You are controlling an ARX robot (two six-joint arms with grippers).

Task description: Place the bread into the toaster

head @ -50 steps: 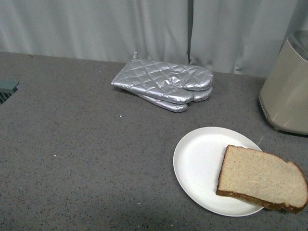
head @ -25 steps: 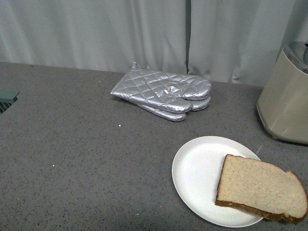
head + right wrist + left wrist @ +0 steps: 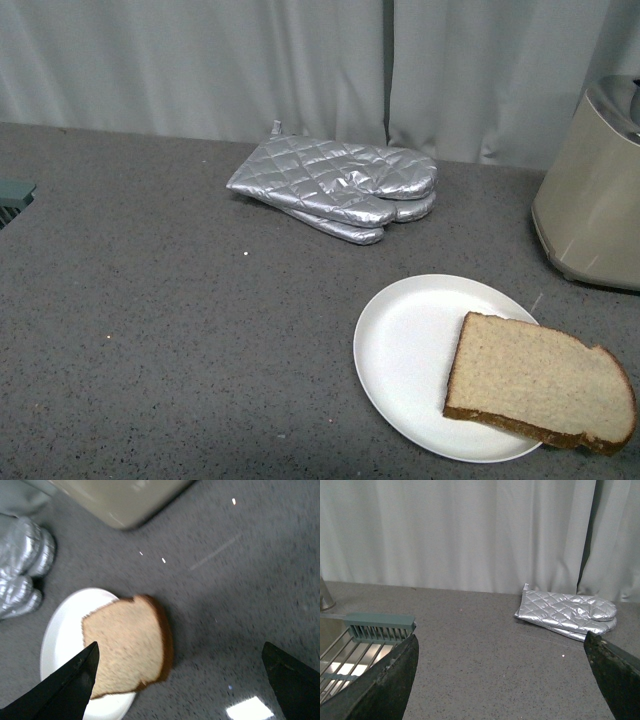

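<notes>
The bread [image 3: 540, 382] lies flat on the right side of the plate [image 3: 405, 350]. Its long axis runs across the plate, and its rounded end overhangs the right rim. The toaster [image 3: 590, 200] stands beyond the plate, rightward. The left gripper [image 3: 500, 645] and right gripper [image 3: 180, 650] are spread wide and empty.

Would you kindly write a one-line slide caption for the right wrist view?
Right gripper, fingers open, frames a bread slice overhanging its white plate; toaster and silver oven mitts beyond.

Front oblique, right wrist overhead, sharing bread [image 3: 540, 385]
</notes>
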